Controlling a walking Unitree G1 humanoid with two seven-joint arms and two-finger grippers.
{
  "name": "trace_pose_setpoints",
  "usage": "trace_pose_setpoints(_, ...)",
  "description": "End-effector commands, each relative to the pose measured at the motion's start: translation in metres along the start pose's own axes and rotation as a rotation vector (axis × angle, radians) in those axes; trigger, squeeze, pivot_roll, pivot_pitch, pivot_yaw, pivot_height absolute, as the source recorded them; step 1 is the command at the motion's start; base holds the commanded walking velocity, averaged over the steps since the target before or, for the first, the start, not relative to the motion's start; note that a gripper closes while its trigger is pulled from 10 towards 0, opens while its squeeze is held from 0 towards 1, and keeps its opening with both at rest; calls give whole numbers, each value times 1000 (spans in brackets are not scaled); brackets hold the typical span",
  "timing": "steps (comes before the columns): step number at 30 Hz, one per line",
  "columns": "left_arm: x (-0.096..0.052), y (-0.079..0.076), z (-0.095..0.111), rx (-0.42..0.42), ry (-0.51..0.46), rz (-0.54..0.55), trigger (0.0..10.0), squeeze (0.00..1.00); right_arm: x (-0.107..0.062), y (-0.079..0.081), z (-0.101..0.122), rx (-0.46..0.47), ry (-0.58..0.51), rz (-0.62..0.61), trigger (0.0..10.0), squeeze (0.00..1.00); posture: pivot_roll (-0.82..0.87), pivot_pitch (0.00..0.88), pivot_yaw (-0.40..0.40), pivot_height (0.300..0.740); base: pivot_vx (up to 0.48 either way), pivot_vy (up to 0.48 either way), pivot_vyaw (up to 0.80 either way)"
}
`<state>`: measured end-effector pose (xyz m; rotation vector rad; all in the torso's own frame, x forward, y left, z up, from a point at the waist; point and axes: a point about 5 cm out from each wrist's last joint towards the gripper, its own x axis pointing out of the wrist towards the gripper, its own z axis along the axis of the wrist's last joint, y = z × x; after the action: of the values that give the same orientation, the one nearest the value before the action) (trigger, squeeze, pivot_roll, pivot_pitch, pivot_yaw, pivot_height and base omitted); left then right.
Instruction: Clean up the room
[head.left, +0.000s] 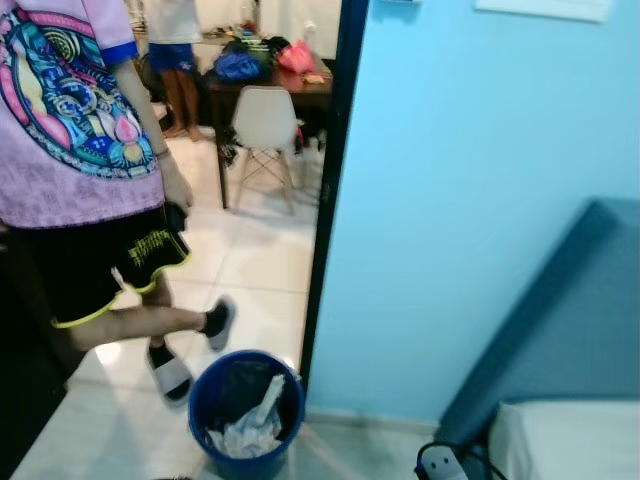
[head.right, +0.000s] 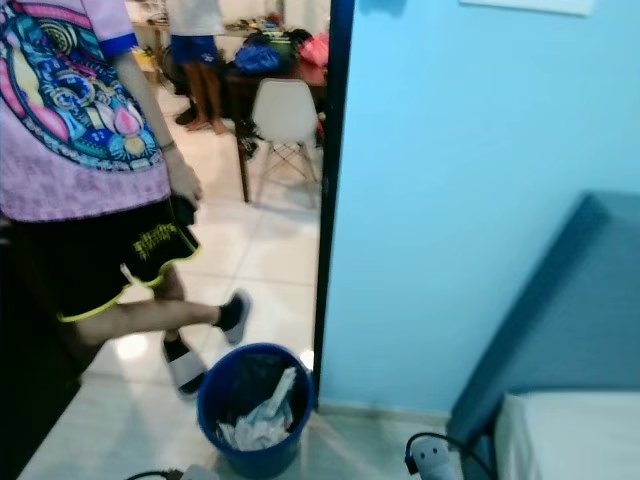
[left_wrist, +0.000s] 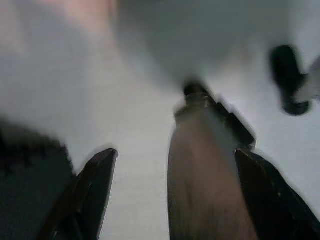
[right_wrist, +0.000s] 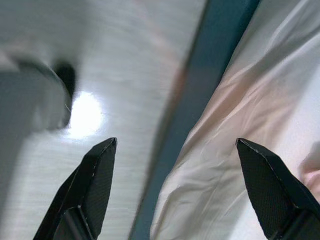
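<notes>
Both grippers, left (left_wrist: 172, 187) and right (right_wrist: 175, 185), hung with jaws open and empty, the left above the floor and the right over the edge of the bed, while a blue bin (head.left: 245, 410) holding crumpled paper (head.left: 250, 425) stood beside the doorway.

Person (head.left: 85, 170) stands at the left of the doorway; bin (head.left: 245, 412) sits at the wall (head.left: 470, 200) foot; bed (head.left: 560, 440), seemingly, right.
</notes>
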<state>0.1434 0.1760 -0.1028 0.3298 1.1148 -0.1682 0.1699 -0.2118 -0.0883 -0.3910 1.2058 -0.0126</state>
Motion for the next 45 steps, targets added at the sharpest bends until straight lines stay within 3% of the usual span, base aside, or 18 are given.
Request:
trace_pose_setpoints(1, -1, -2, -8, 9, 31, -12, 10000, 0, 0, -4, 3, 15, -18, -16, 10000, 0, -55, 31, -45, 735, -480, 0, -756)
trace_pose_setpoints(13, 0, 9, -2, 5, 24, -3, 10000, 0, 0, -5, 4, 32, -20, -52, 10000, 0, -54, 42, -39, 735, -480, 0, -751)
trace_pose_setpoints(21, 0, 7, -2, 5, 22, -2, 10000, 0, 0, -5, 5, 36, -27, -57, 10000, 0, -56, 43, -37, 735, -441, 0, -750)
trace_pose_setpoints(25, 0, 11, 5, -49, -9, -5, 10000, 0, -1, -4, 13, 56, -83, -61, 10000, 0, -61, 47, -36, 735, 0, 0, -456)
trace_pose_setpoints(41, 0, 14, 6, -52, -5, -3, 10000, 0, -1, -9, 21, 71, -121, -49, 10000, 0, -63, 48, -36, 735, 0, -410, 0)
trace_pose_setpoints(45, -1, 20, -2, -58, 5, 0, 10000, 0, -1, -7, 18, 72, -125, -42, 10000, 0, -62, 48, -38, 735, 0, -473, 0)
